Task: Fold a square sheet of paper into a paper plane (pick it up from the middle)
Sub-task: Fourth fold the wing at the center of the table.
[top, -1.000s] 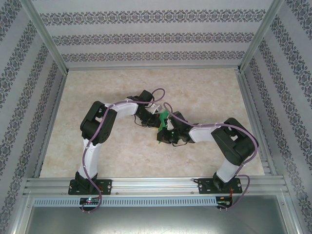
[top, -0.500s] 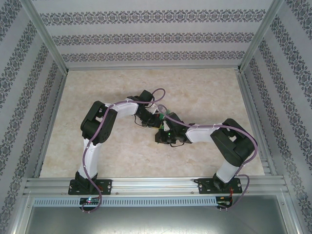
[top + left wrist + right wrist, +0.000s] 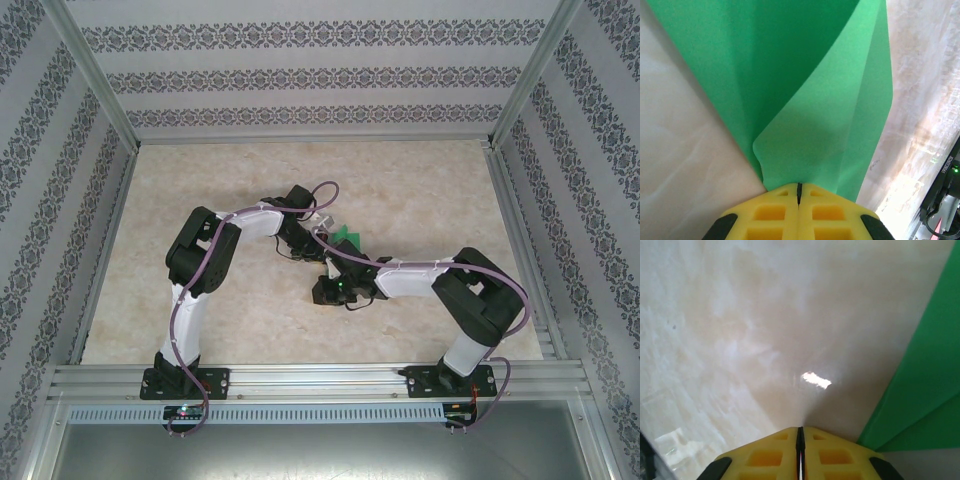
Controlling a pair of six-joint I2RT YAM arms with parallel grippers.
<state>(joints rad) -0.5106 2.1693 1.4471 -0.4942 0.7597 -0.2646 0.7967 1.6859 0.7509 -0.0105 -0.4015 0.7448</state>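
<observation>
Pulling back toward the near edge over the last second, your right jaws have left the square sheet of paper (image 3: 805, 100). They now sit slightly open, holding nothing, low over the bare worktop (image 3: 740, 315), with the green edge just beside them. Your left jaws are clamped on a narrow end of the sheet, which fans out in creased, overlapping layers near the worktop's middle. That retreat suggests one fold is pressed. You will likely need to regrasp with the right before the next crease.
</observation>
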